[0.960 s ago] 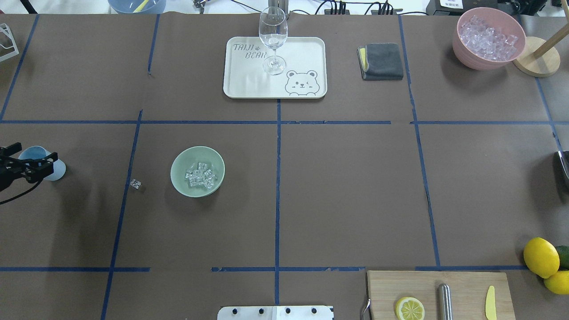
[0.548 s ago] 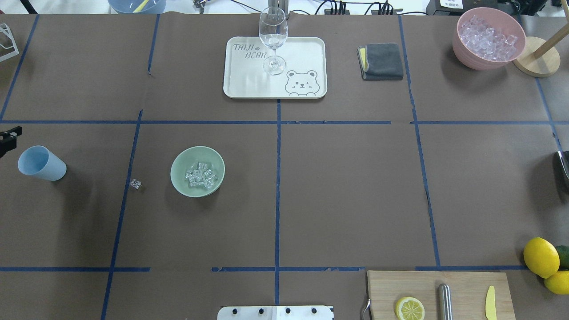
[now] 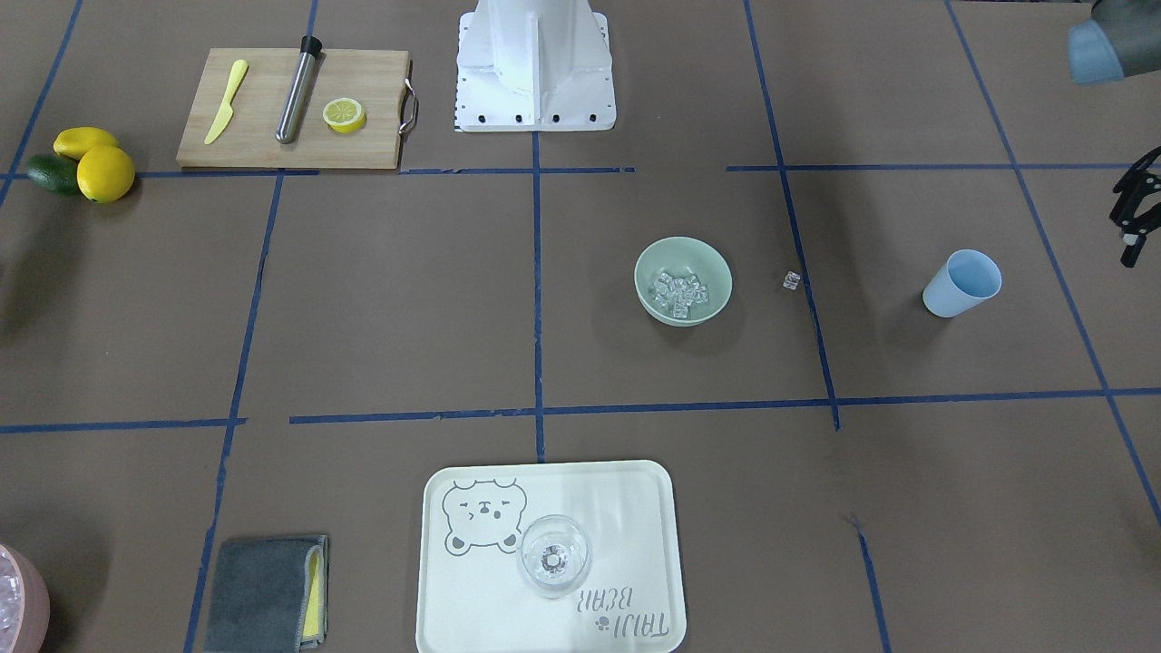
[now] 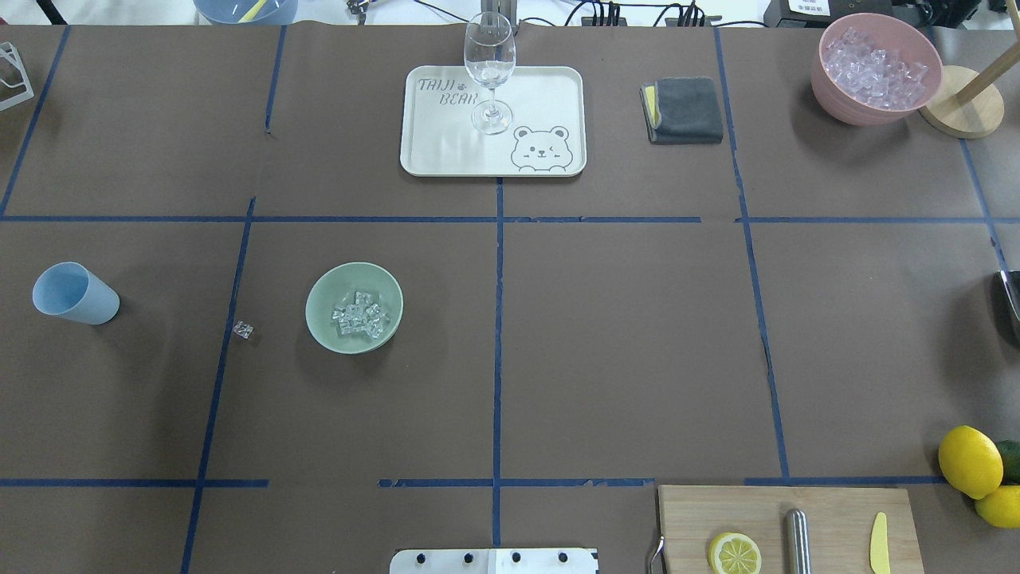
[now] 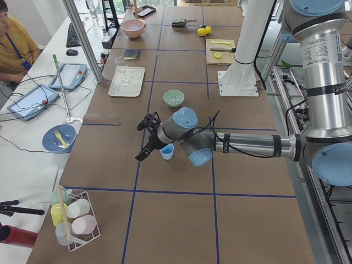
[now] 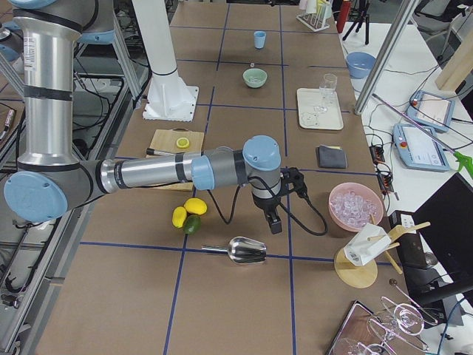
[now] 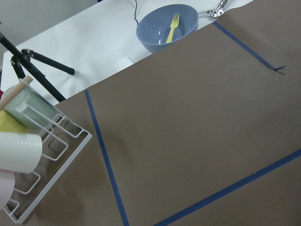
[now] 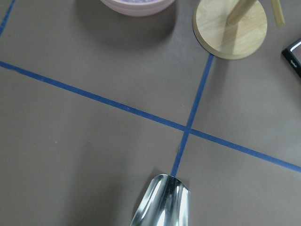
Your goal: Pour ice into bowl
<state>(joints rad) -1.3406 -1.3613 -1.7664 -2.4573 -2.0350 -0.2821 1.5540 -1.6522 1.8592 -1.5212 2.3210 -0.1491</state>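
The mint-green bowl (image 4: 323,319) stands left of the table's middle with a handful of clear ice cubes (image 4: 360,313) in it; it also shows in the front view (image 3: 653,263). One stray ice cube (image 4: 243,329) lies on the table to its left. An empty blue cup (image 4: 74,293) stands further left. My left gripper (image 3: 1127,218) is open and empty, raised beside the cup (image 3: 961,284) and apart from it. My right gripper (image 6: 274,222) hovers near a metal scoop (image 6: 244,251); it is open.
A tray (image 4: 550,96) with a wine glass (image 4: 488,64) and a grey cloth (image 4: 683,110) are at the back. A pink bowl of ice (image 4: 876,68) is back right. A cutting board (image 4: 829,510) and lemons (image 4: 970,461) are front right. A cup rack (image 7: 37,155) stands at the back left.
My left gripper has let go of the blue cup and drawn back to the left, out of the overhead view. The cup stays standing on the table.
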